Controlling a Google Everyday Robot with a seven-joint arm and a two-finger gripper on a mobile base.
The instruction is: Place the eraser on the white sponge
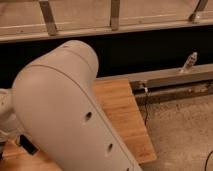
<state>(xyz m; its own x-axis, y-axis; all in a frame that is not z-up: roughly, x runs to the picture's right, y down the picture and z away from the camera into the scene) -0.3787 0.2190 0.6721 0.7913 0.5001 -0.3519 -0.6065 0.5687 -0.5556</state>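
The robot's thick white arm (65, 110) is filling the left and middle, slanting downward and covering most of the wooden table (125, 112). The gripper is sitting hidden behind it, closed; whether it is gripping anything I cannot tell. The eraser is hiding there too. Rightward, a speckled floor (180, 135) is showing below a metal ledge (165, 77)

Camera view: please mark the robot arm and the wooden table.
robot arm (60, 110), camera view, on its white shell.
wooden table (125, 115), camera view, on its bare top.
gripper: out of view, shut.
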